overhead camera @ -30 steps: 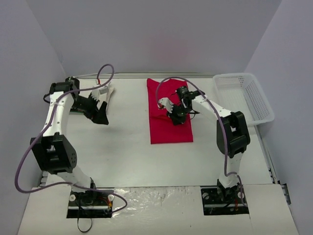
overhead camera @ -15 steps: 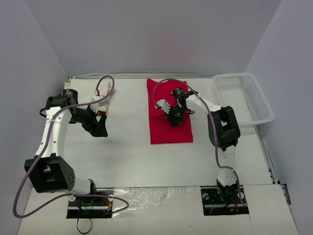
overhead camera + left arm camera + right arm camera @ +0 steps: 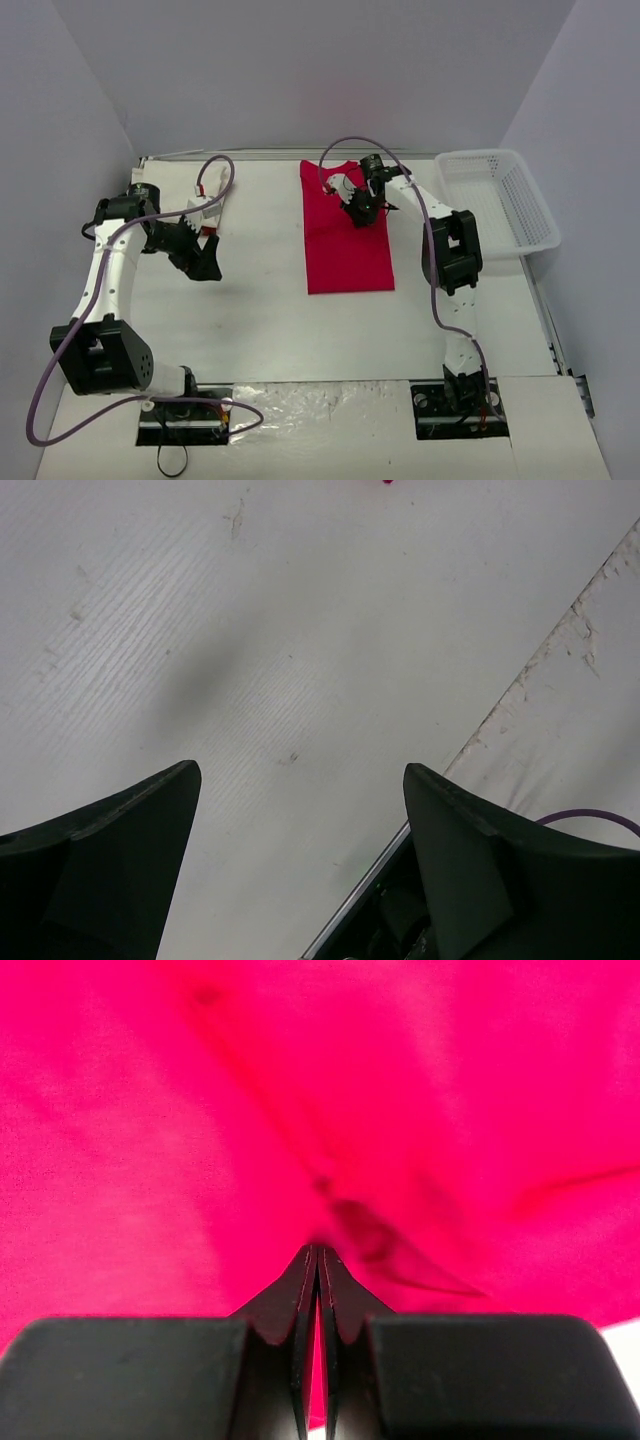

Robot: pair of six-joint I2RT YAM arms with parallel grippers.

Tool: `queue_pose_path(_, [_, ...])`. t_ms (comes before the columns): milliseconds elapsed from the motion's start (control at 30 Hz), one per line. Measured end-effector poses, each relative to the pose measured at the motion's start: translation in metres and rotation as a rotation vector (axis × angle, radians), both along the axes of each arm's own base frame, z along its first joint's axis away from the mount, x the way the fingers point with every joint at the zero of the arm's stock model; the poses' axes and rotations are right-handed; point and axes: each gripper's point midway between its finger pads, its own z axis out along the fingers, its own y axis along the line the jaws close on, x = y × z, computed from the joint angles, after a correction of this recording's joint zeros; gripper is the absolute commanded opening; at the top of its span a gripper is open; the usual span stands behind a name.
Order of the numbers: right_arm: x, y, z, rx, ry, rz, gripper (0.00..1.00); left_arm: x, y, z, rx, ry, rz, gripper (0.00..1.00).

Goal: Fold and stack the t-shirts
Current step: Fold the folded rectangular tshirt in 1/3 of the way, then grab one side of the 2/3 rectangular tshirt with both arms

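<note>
A bright red t-shirt point(image 3: 345, 255) lay folded into a long rectangle, flat on the white table point(image 3: 260, 300), slightly creased.

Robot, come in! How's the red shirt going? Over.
Left end effector open, over table. Right end effector shut, tips on red shirt. Nothing blocking.

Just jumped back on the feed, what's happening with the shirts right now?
The right tool is shut, its tips resting on the far part of the folded red t-shirt lying at centre. The left tool hangs open over bare table on the left, holding nothing. Other folded shirts are partly in view behind the left arm.
</note>
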Motion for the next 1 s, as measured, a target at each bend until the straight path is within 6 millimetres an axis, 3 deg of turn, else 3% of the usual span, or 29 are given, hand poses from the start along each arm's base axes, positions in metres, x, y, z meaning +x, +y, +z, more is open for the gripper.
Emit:
queue_pose_path(200, [0.018,-0.017,0.008,-0.021,-0.032,-0.087,0.00,0.004,-0.005,0.000,0.028,-0.035,-0.007,0.90])
queue_pose_path(300, [0.011,-0.027,0.019,-0.043,-0.041,-0.137,0.00,0.005,-0.025,0.002,0.107,-0.102,-0.083,0.97])
queue_pose_path(400, [-0.015,-0.041,0.040,-0.061,-0.045,-0.181,0.11,-0.002,-0.061,0.005,0.150,-0.156,-0.213,0.94])
queue_pose_path(500, [-0.054,-0.058,0.072,-0.062,-0.068,-0.215,0.20,-0.003,-0.086,0.003,0.172,-0.167,-0.310,0.94])
queue_pose_path(633, [-0.101,-0.080,0.103,-0.055,-0.116,-0.255,0.33,0.010,-0.110,-0.021,0.239,-0.165,-0.385,0.94])
queue_pose_path(700, [-0.124,-0.092,0.102,-0.074,-0.103,-0.277,0.39,0.015,-0.124,-0.038,0.289,-0.165,-0.431,0.94])
queue_pose_path(800, [-0.142,-0.110,0.093,-0.097,-0.071,-0.324,0.41,0.019,-0.151,-0.062,0.349,-0.187,-0.500,0.94])
queue_pose_path(1000, [-0.148,-0.131,0.091,-0.106,-0.051,-0.427,0.41,0.026,-0.194,-0.093,0.392,-0.216,-0.572,0.94])
